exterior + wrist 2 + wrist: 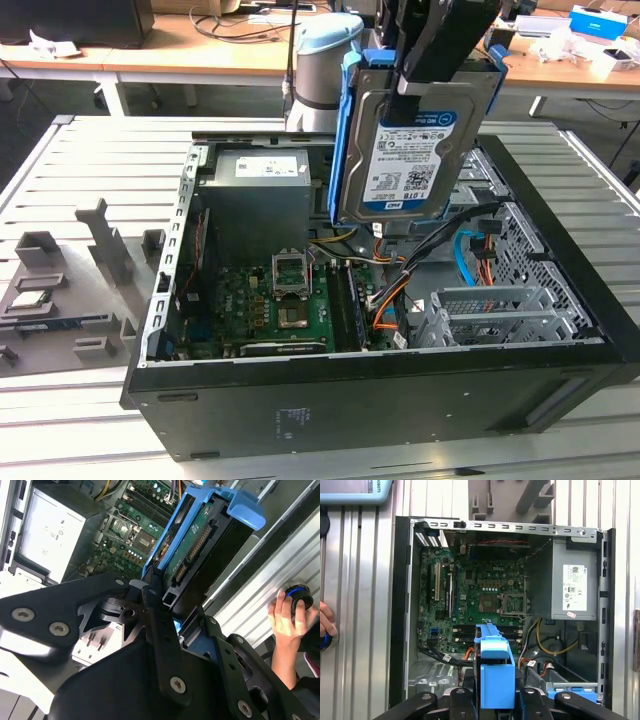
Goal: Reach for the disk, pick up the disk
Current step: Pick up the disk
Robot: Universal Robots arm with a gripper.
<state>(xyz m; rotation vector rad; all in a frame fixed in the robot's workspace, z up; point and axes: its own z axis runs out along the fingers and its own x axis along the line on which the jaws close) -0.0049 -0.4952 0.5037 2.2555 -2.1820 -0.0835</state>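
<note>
The disk (412, 140) hangs upright in the upper middle of the exterior view, long axis near vertical, label facing the camera, lifted clear above the open computer case (400, 390). The gripper (432, 45) comes down from the top edge, its jaws pinching the disk's upper end. Below lie the motherboard (275, 300), cables (400, 290) and drive cage (490, 310). A person's hand (285, 620) rests on the slatted tabletop (90, 160).

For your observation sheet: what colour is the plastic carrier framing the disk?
Bright blue; the disk shows it best in the exterior view.
</note>
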